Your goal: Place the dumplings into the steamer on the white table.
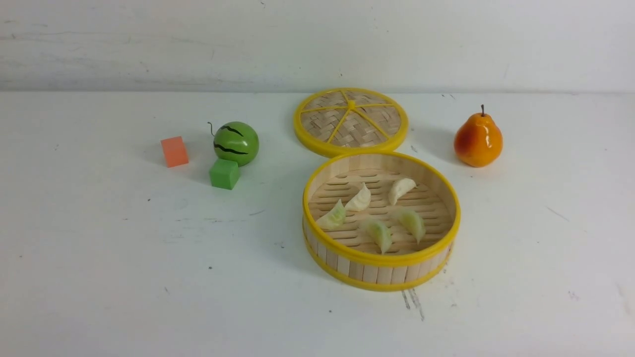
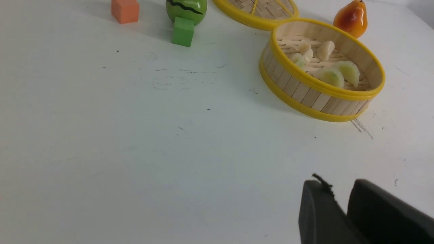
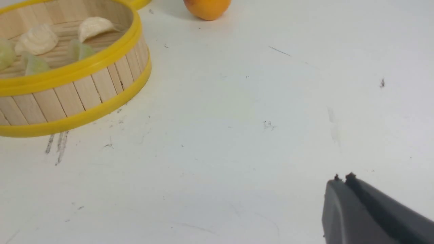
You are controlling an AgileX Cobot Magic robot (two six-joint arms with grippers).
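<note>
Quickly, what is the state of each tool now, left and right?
Left tool: partly open, holding nothing.
Right tool: closed, holding nothing.

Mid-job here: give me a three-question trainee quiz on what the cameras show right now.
1. How many crescent-shaped pleated toy dumplings lie inside the round bamboo steamer with yellow rims?
2. True or false: the flat woven yellow-rimmed lid covers the steamer.
3. Which touches the green striped toy watermelon: A) green cube B) orange cube C) orange pear?

Key: 1) five; 2) false, it lies on the white table behind the steamer; 3) A.
</note>
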